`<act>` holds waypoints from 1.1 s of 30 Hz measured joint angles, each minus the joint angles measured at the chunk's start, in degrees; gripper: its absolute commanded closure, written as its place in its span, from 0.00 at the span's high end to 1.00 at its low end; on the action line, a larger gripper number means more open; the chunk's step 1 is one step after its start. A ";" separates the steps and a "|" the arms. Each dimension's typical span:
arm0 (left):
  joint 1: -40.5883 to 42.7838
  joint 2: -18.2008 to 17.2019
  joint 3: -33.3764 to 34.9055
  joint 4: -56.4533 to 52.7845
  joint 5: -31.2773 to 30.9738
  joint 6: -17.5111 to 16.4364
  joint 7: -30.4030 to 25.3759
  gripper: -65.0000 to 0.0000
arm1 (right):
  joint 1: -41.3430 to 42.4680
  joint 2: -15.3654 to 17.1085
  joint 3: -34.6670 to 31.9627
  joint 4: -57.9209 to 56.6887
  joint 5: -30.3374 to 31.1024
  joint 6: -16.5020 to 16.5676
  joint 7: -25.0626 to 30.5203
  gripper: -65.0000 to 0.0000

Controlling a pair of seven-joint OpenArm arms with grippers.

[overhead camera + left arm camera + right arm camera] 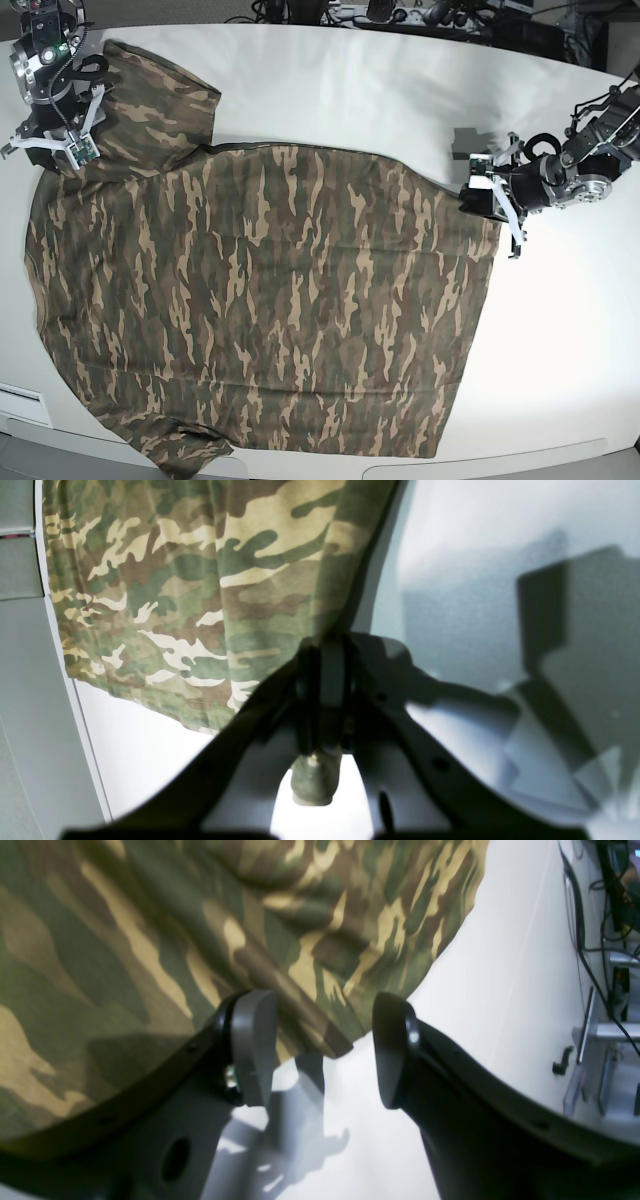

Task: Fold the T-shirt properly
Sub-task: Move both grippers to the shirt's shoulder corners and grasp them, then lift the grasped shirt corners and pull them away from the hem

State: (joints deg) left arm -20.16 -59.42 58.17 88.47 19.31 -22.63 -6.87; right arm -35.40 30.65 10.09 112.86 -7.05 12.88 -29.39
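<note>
T-shirt [270, 300] | corner pinched in left end effector [325, 680] | right end effector [325, 1050] agape above sleeve

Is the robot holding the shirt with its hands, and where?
The left gripper pinches the T-shirt at a bottom hem corner. The right gripper is open over the sleeve, holding nothing.

No text, label, brand, number or sign can be read in any of the three views. The olive, brown and tan camouflage cloth T-shirt [270, 300] carries only its streaked pattern, with no print or tag showing. The white desk [400, 90] around the shirt bears no markings. The dark equipment and cables beyond the shirt, at the desk's far edge, are too small and blurred for any lettering on them to be made out.
</note>
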 measured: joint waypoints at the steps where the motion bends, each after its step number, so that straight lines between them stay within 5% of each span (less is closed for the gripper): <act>1: -0.02 0.00 0.00 0.00 0.02 0.00 0.00 0.00 | 0.02 0.00 0.00 -0.13 0.07 0.50 0.79 0.51; 5: -0.02 0.02 0.00 0.00 0.02 0.00 0.02 0.00 | 2.14 -0.07 -0.15 -4.28 4.87 3.41 1.64 0.51; 13: 0.00 0.02 0.00 0.00 0.02 0.00 0.04 0.00 | 7.65 2.29 -0.11 -10.29 5.14 3.61 1.77 0.48; 15: -0.02 0.02 0.00 0.00 0.02 0.00 0.04 0.00 | 7.52 3.02 -0.11 -10.32 5.99 3.67 0.55 0.29; 17: 0.00 0.02 0.00 0.00 0.02 0.00 0.04 0.00 | 7.50 3.45 -0.13 -10.51 7.41 4.81 -1.64 0.00; 26: 0.00 -0.02 0.00 0.13 0.04 0.00 0.33 0.00 | 7.15 3.48 -0.13 -6.21 7.50 2.75 -5.44 0.00; 29: 0.94 -1.68 0.00 3.26 1.20 0.02 4.37 0.00 | 5.20 3.65 -0.13 -2.12 7.39 2.71 -5.77 0.00; 33: 4.48 -6.12 0.68 10.43 2.60 4.96 13.31 0.00 | 0.04 3.76 0.39 3.32 7.15 2.75 -5.81 0.00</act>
State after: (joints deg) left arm -15.68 -65.54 58.85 98.89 21.91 -17.67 6.44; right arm -35.35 34.41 10.48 116.18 0.10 15.64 -35.20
